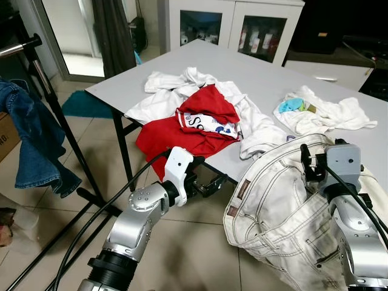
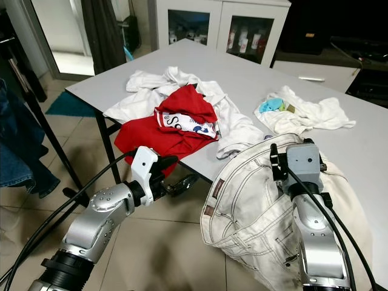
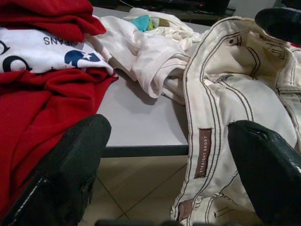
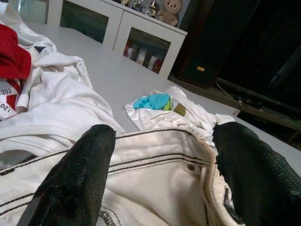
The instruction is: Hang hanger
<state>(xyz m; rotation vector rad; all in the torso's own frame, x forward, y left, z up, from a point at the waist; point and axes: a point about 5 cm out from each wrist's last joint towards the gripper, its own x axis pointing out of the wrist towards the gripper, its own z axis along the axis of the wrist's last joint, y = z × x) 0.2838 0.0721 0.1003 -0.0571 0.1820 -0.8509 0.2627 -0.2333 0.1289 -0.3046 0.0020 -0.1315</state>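
Cream jeans (image 1: 279,212) hang over the near edge of the grey table (image 1: 273,73), waistband up. My right gripper (image 4: 160,136) is open just above the waistband, a black finger (image 4: 80,174) on either side of it. My left gripper (image 1: 210,185) is also open, held in the air just below the table's front edge, left of the jeans and beside a red shirt (image 1: 194,127) that droops over that edge. Nothing lies between its fingers (image 3: 70,165). A black clothes rack pole (image 1: 54,103) stands at the far left with a blue denim garment (image 1: 30,139) hanging on it.
White shirts (image 1: 176,85) are piled around the red one. A white garment with a teal piece (image 1: 321,112) lies at the table's right. A glass-door cabinet (image 1: 230,24) stands behind. Tiled floor (image 1: 182,242) lies between the table and the rack's legs.
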